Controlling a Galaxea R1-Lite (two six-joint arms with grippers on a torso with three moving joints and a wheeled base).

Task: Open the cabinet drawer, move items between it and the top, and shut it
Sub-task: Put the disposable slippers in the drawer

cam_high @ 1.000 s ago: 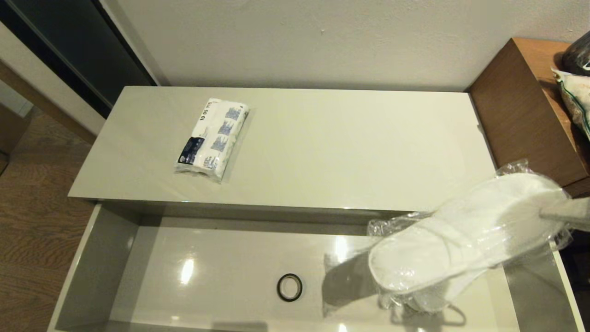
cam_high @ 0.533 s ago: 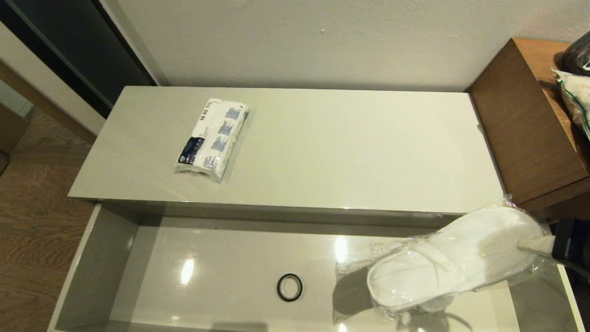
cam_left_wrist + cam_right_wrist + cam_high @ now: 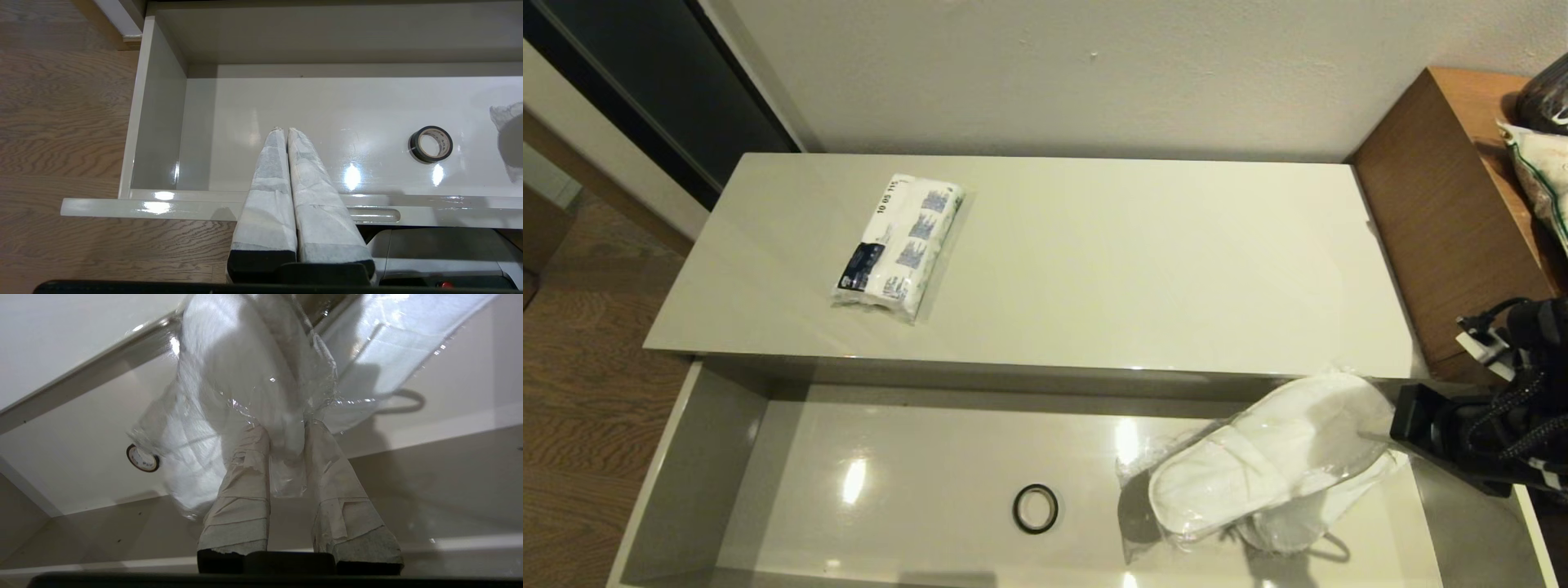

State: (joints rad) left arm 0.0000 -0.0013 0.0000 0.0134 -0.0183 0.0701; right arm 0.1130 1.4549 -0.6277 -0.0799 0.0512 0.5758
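The cabinet drawer point(image 3: 674, 465) stands pulled out below the top point(image 3: 1135, 269). The white slippers in clear plastic point(image 3: 1266, 457) hang inside the drawer's right part, toe end low over the floor. My right gripper point(image 3: 1379, 437) is shut on their heel end, and in the right wrist view the slippers point(image 3: 245, 375) sit pinched in that gripper point(image 3: 286, 433). The tissue packet point(image 3: 898, 245) lies on the top's left half. My left gripper point(image 3: 284, 130) is shut and empty, hovering over the drawer's front edge near its left end point(image 3: 159, 122).
A small black ring point(image 3: 1036, 509) lies on the drawer floor near the middle, left of the slippers. The taller brown wooden unit point(image 3: 1445, 212) stands right of the cabinet with bags point(image 3: 1543, 163) on it. Wood floor lies to the left.
My right gripper has carried the slippers straight down, from above the drawer's right end into the drawer. The right arm now shows in the head view. The packet and ring have not moved.
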